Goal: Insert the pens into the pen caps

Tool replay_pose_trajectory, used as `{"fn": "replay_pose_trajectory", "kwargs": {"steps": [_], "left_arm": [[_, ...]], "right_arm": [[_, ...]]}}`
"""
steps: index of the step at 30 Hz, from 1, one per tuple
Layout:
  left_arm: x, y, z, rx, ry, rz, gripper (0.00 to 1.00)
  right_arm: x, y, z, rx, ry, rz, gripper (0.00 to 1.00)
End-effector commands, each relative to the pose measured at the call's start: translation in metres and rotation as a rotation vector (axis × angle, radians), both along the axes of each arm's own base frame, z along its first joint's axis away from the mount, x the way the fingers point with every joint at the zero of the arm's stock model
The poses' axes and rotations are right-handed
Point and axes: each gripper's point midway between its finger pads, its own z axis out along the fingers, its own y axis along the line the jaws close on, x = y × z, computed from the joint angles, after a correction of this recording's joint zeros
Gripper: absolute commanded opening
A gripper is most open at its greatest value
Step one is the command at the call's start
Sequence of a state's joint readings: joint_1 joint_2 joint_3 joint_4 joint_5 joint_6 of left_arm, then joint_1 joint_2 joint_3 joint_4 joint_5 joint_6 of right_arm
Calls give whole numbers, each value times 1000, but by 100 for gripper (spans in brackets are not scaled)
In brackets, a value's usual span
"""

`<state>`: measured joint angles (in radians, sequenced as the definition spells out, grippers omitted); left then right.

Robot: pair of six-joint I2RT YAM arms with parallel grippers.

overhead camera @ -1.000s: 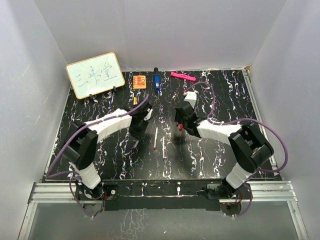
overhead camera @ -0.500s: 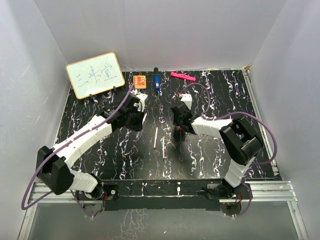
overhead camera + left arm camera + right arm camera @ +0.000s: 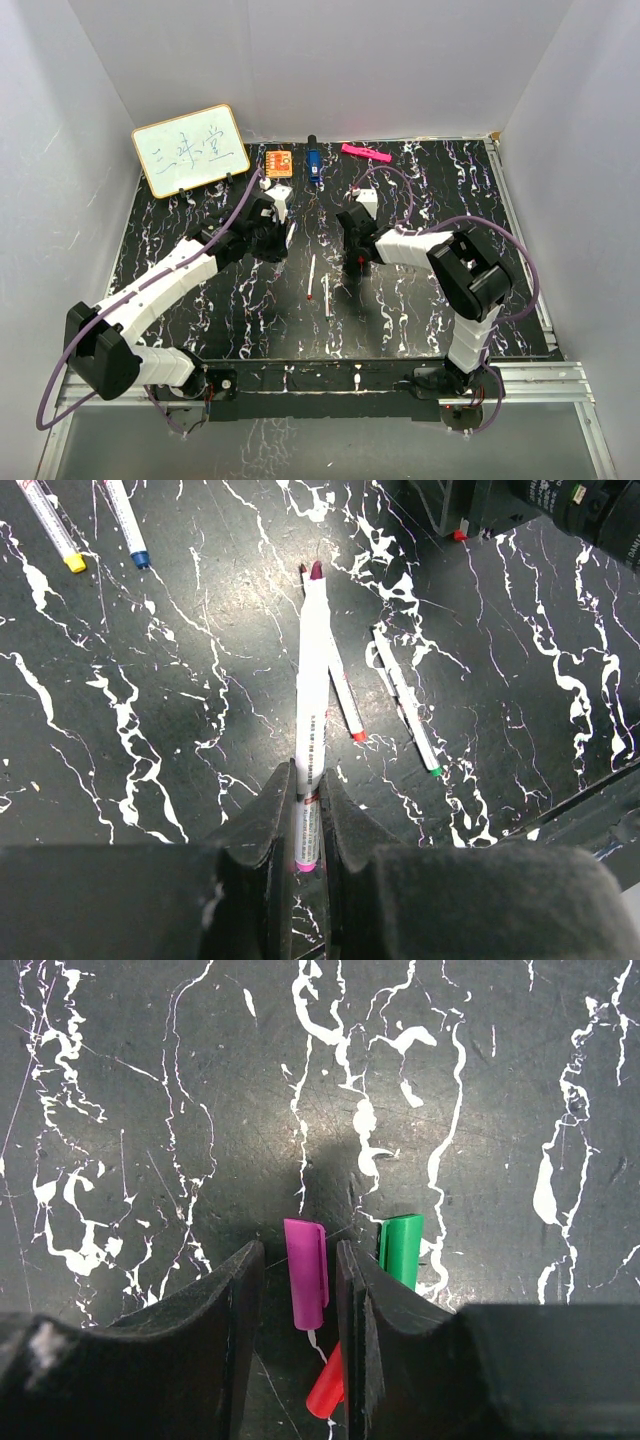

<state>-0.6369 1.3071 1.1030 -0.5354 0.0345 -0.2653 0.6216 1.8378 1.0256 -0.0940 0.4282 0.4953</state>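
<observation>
Where the worktop [image 3: 400, 310] runs across its middle, the red-tipped pen [image 3: 345, 705] and the green-tipped pen [image 3: 405, 705] lie loose and close together on the black marbled surface. Over them, the left gripper [image 3: 305, 775] has its fingers pinched tight on the purple-tipped pen [image 3: 311, 670], whose barrel carries print too small to read. The yellow-tipped pen [image 3: 50, 525] and the blue-tipped pen [image 3: 125, 525] lie side by side, apart from the others. Right of centre, the right gripper [image 3: 300, 1250] stands partly open around the purple cap [image 3: 306, 1272] (whether it actually presses the cap, I cannot tell), with the green cap [image 3: 401, 1250] just outside one finger and the red cap [image 3: 325, 1392] nearer the wrist. Along the far edge sit a whiteboard [image 3: 190, 150] with handwritten characters, an orange square [image 3: 279, 162], a blue block [image 3: 314, 165] and a pink bar [image 3: 366, 153].
</observation>
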Motion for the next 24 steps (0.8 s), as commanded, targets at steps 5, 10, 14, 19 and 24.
{"fn": "replay_pose_trajectory", "kwargs": {"steps": [5, 10, 14, 19, 24], "left_arm": [[0, 0, 9, -36, -25, 10, 0], [1, 1, 11, -37, -32, 16, 0], [3, 2, 13, -35, -43, 22, 0], [4, -1, 8, -43, -38, 11, 0], [1, -10, 0, -83, -19, -8, 0]], "right_arm": [[-3, 2, -9, -37, 41, -1, 30], [-16, -2, -18, -62, 94, -2, 19], [-30, -3, -24, -95, 142, 18, 5], [-30, 6, -14, -83, 126, 57, 0], [0, 20, 28, -45, 0, 53, 0]]}}
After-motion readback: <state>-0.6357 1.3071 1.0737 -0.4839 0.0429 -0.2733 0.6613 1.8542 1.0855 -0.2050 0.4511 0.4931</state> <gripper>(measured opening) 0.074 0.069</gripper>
